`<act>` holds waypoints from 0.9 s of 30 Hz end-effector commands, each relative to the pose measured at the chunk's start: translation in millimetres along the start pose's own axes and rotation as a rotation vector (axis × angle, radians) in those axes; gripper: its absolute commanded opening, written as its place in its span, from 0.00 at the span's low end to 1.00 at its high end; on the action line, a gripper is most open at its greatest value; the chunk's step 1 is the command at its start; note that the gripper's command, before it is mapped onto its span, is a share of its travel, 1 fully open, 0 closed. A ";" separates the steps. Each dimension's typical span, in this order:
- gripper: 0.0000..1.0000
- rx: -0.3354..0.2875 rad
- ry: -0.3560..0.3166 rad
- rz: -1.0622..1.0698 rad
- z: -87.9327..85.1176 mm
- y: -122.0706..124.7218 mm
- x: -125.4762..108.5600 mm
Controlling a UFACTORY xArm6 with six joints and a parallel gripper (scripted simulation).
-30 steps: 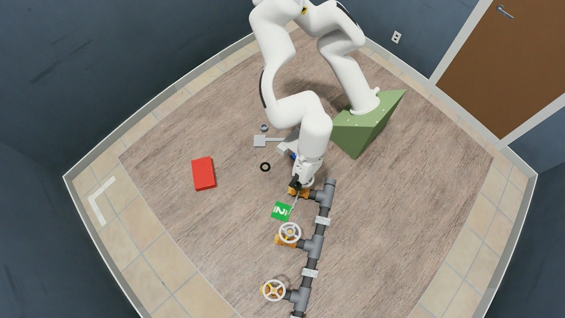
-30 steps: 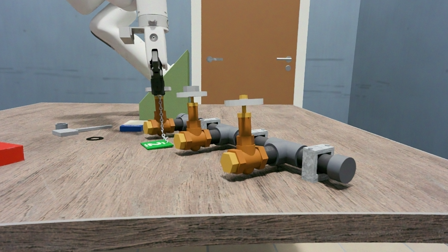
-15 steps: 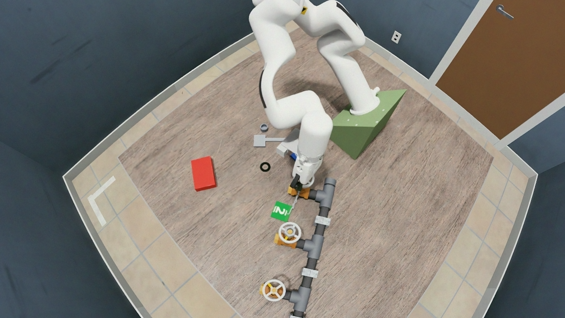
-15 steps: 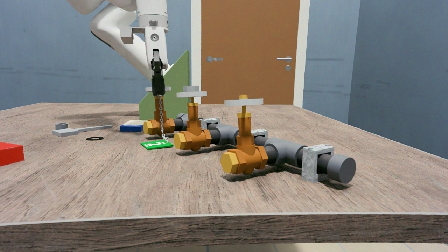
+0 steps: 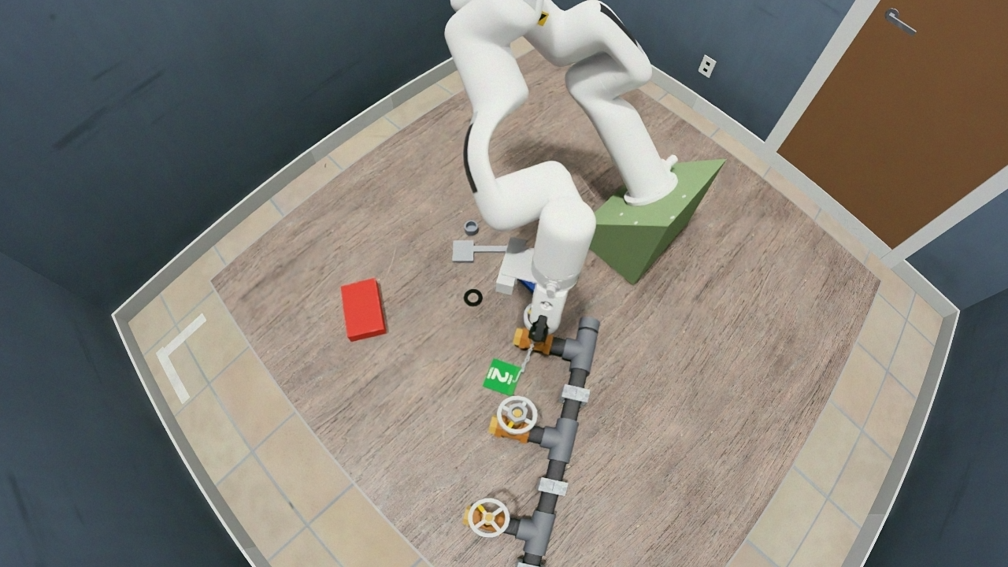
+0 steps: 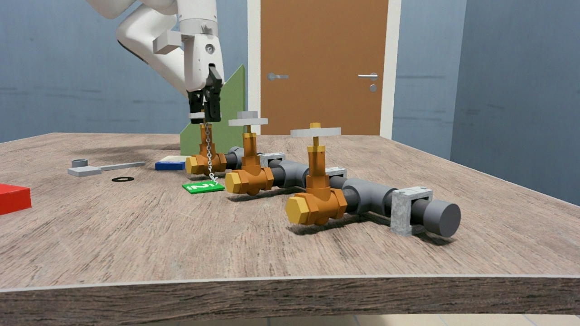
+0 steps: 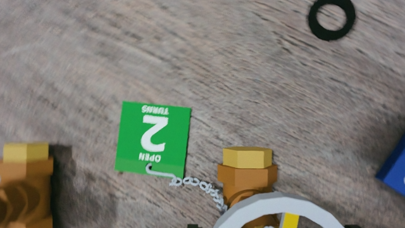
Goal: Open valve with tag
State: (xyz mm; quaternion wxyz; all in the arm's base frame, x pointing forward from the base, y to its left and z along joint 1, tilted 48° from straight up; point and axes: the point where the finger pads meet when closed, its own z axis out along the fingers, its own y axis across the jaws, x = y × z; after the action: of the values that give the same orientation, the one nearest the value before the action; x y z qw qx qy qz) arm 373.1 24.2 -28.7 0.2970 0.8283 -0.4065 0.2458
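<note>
Three brass valves with white handwheels stand along a grey pipe (image 5: 564, 430). The far valve (image 6: 205, 160) has a chain running to a green tag (image 5: 501, 374) that lies flat on the table and reads "OPEN 2 TURNS" in the wrist view (image 7: 153, 138). My gripper (image 6: 205, 111) stands straight above this valve and is shut on its handwheel (image 7: 278, 210), whose rim and yellow mark show at the bottom of the wrist view. The middle valve (image 5: 511, 423) and the near valve (image 5: 483, 520) stand untouched.
A red block (image 5: 362, 308), a black ring (image 5: 476, 292), a grey wrench-like tool (image 5: 479, 249), a small grey cap (image 5: 470, 227) and a blue box (image 6: 170, 165) lie left of the pipe. The green base wedge (image 5: 651, 215) stands behind.
</note>
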 end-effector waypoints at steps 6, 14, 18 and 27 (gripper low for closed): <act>0.00 -0.003 -0.012 -0.454 -1.0 -1.0 0.2; 0.00 0.004 -0.003 -0.853 -1.0 -1.0 0.2; 0.00 0.004 -0.004 -1.039 -1.0 -1.0 0.2; 0.00 0.009 0.010 -1.468 -1.0 -1.0 0.2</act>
State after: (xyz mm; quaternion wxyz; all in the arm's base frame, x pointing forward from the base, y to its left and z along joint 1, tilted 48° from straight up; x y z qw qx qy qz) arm 373.2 24.6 -28.6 0.3869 0.9078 0.1564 0.0429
